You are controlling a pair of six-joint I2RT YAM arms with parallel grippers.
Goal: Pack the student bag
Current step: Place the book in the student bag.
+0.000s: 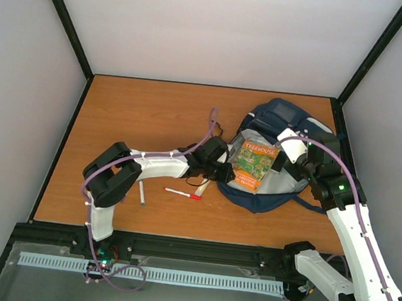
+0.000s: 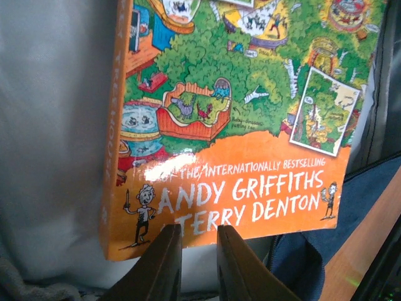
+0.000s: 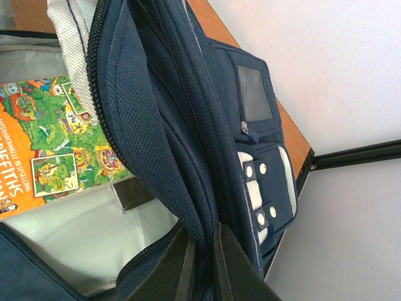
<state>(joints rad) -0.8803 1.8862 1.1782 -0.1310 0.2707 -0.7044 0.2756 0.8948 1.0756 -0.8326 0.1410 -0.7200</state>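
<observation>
Firmly — right fingers (image 3: pixel 203 238) clamp student bag (image 3: pixel 182 119) rim.

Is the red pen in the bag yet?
No, the red pen lies on the table, outside the bag.

Navy backpack (image 1: pixel 284 117), grey lining; orange-green illustrated book (image 1: pixel 253 167); red-white pen (image 1: pixel 182 193).

A rectangular orange-brown wooden desk (image 1: pixel 147 117) sits enclosed by plain pale grey walls (image 1: pixel 219 31) on the left, far and right. Black frame posts (image 1: pixel 66 24) run up the far corners.
</observation>
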